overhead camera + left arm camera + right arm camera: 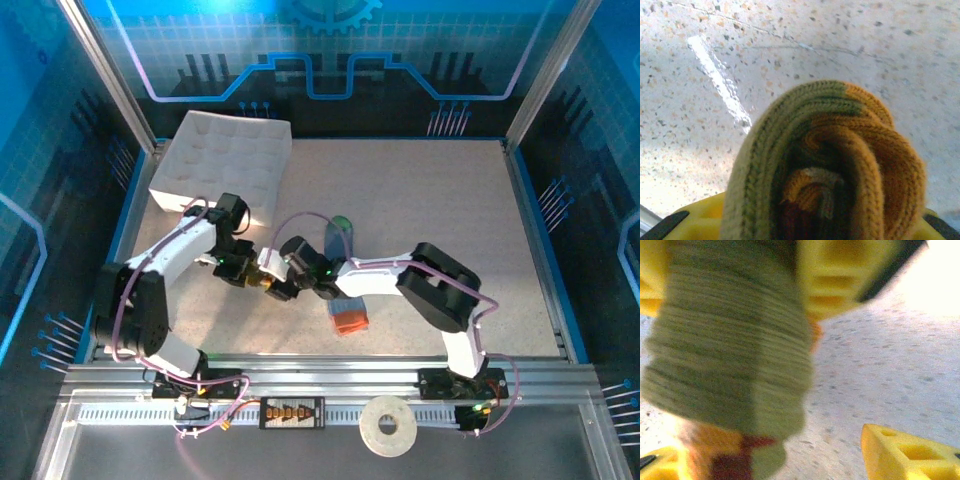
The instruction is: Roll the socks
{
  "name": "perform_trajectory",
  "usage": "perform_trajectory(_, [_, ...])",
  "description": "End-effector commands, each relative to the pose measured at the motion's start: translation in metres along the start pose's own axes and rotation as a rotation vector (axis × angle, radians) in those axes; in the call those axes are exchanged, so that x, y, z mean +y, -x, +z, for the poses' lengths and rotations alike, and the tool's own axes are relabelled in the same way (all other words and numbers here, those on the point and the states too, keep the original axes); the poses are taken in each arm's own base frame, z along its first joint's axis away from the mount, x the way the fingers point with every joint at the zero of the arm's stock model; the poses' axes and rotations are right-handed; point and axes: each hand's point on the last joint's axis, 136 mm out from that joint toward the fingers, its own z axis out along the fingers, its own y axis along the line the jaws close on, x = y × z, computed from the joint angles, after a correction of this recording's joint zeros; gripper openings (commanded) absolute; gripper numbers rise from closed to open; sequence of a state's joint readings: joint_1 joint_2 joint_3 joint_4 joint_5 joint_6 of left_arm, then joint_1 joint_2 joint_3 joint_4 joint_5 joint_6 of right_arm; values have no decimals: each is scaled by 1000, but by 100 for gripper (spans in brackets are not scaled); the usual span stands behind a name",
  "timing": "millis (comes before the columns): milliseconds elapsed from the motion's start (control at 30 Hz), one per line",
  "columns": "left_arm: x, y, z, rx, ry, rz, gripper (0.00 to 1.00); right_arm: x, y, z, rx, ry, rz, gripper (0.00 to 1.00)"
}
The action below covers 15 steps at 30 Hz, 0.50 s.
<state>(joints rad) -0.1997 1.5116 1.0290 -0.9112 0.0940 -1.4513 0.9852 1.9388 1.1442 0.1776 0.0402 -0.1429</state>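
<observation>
Left jaws clamped on the rolled olive sock [820, 165]; right jaws apart.
The left gripper [254, 273] pinches the roll over the table [430, 200], left of centre. The right gripper [782, 460] has its fingers spread wide around the roll's end. The blue-grey sock [339, 240] lies flat just right, with its orange cuff nearest.

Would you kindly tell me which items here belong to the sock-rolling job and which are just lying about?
For the job: rolled olive-green and mustard knit sock; flat blue-grey knit sock with orange cuff.
Lying about: white moulded tray with square pockets; white ring of tape.
</observation>
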Motion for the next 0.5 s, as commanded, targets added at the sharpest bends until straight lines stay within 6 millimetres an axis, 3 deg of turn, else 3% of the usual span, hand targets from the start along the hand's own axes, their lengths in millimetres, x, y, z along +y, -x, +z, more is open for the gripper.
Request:
perform_trajectory(0, [12, -5, -16, 4, 7, 57, 16, -24, 58, -55, -148, -34, 116, 64])
perform_trajectory(67, [8, -3, -27, -19, -28, 85, 16, -33, 69, -80, -188, -33, 176, 64])
perform_trajectory(167, [-13, 2, -49, -79, -129, 158, 15, -52, 68, -109, -185, -48, 298, 63])
perform_trajectory(367, [-78, 24, -103, -299, -320, 364, 12, -96, 54, -157, -170, -135, 562, 62])
perform_trajectory(467, [-107, 35, -123, -415, -368, 440, 12, -103, 54, -173, -152, -116, 624, 59])
